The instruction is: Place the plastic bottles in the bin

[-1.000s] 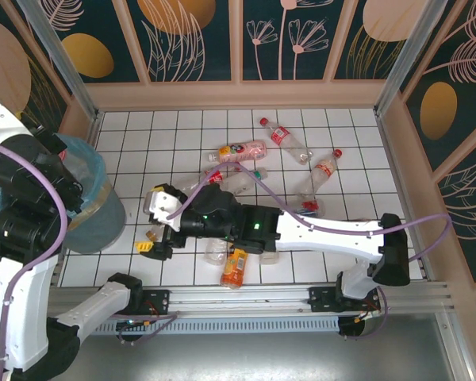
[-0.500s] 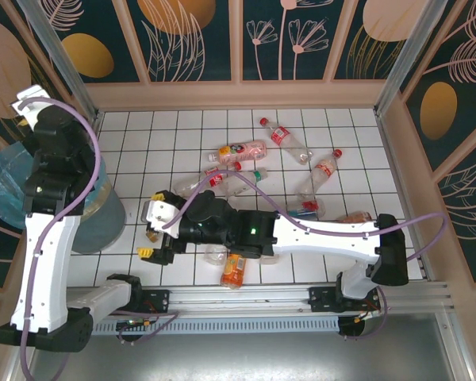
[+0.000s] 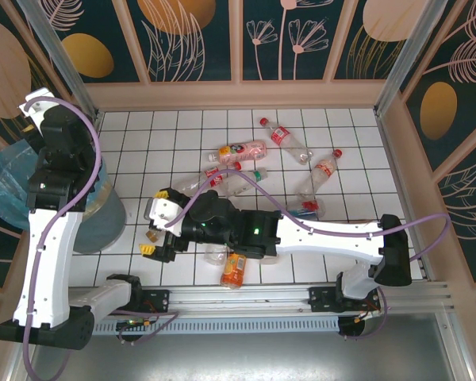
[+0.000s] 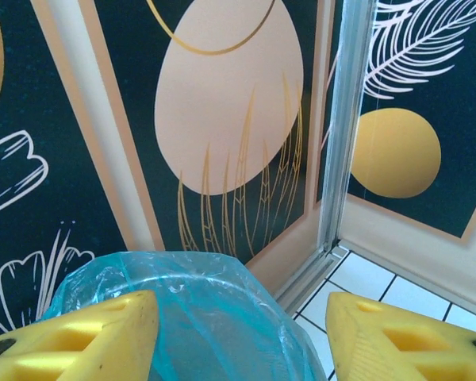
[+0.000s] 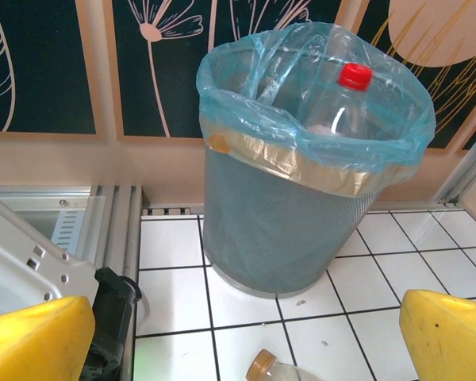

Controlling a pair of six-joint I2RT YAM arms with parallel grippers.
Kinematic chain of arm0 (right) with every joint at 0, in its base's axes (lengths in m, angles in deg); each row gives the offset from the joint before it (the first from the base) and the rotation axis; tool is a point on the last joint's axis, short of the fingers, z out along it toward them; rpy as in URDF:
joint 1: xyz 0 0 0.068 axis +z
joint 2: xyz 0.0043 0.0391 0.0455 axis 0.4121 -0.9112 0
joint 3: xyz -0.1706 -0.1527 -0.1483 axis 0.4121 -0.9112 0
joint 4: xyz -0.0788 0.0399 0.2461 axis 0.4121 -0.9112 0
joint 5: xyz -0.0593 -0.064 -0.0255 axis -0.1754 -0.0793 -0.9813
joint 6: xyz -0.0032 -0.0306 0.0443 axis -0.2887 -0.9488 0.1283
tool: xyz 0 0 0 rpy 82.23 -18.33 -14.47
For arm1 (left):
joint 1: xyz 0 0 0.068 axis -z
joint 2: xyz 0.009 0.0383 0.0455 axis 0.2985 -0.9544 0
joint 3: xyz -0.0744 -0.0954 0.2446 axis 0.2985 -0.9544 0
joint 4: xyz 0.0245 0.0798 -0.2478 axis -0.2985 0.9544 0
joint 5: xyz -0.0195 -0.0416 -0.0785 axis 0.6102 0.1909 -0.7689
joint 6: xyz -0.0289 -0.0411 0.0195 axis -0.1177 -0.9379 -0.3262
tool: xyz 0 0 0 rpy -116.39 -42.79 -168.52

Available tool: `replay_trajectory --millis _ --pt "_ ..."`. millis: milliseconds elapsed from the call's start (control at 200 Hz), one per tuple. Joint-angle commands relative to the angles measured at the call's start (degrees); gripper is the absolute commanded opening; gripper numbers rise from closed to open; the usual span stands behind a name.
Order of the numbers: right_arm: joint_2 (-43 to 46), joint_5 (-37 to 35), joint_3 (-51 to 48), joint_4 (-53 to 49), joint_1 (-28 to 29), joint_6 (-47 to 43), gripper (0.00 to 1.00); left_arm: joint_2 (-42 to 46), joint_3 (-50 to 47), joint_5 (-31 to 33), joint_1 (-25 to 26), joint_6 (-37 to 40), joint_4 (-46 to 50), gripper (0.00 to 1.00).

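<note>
Right gripper (image 5: 246, 341) is high over the white tile floor (image 5: 246, 305), facing the bin (image 5: 278, 226). Its yellow fingers (image 5: 36, 341) are spread wide and hold nothing. A tan-capped bottle (image 5: 266, 367) lies on the tiles low between the fingers, mostly cut off by the frame edge; it is clear of both fingers. In the top view the same gripper (image 3: 154, 222) sits just right of the bin (image 3: 103, 218), with that tan-capped bottle (image 3: 151, 235) below its fingertips. The bin stands upright by the left wall, grey mesh side, with a light-blue bag (image 5: 246, 103) folded over the rim. A red-capped bottle (image 5: 341, 103) stands inside it against the bag. Left gripper (image 4: 239, 317) hangs above the bag (image 4: 190, 278), fingers part open, empty. Other bottles lie on the floor. A pink-label bottle (image 3: 242, 149) and a red-label bottle (image 3: 287, 140) are toward the back. A second red-label bottle (image 3: 325, 167) is to the right of them. A red-cap and green-cap pair (image 3: 230, 181) lies just behind the right arm. One more bottle (image 3: 309, 206) is beside the forearm. An orange-label bottle (image 3: 234, 268) and a clear bottle (image 3: 216, 252) are at the near edge, just beside the arm.
</note>
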Motion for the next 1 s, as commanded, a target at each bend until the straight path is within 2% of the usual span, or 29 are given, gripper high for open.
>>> replay_trajectory --millis 0,250,550,731,851,996 --pt "1.81 -2.90 0.13 0.61 0.43 -0.30 0.99 0.50 3.02 -2.33 -0.39 -0.65 1.27 0.57" --pt "0.85 -9.36 4.46 -5.78 -2.38 6.66 0.99 -1.74 10.15 -10.92 -0.39 -0.71 4.48 0.55" --pt "5.46 -9.49 1.54 -16.49 -16.04 23.69 0.99 -8.99 17.81 -27.41 0.74 -3.30 5.76 0.49" --pt "9.26 -6.77 -1.46 -27.28 -26.84 32.22 0.98 -14.24 20.22 -26.23 11.20 -1.56 3.71 0.51" --pt "11.75 -5.26 -3.88 -34.05 -33.49 36.60 0.91 -17.45 21.00 -27.27 17.61 -0.87 1.57 0.51" --pt "14.72 -4.25 -8.79 -38.76 -39.19 41.45 0.82 -22.08 20.28 -33.69 25.52 -0.49 -2.04 0.51"
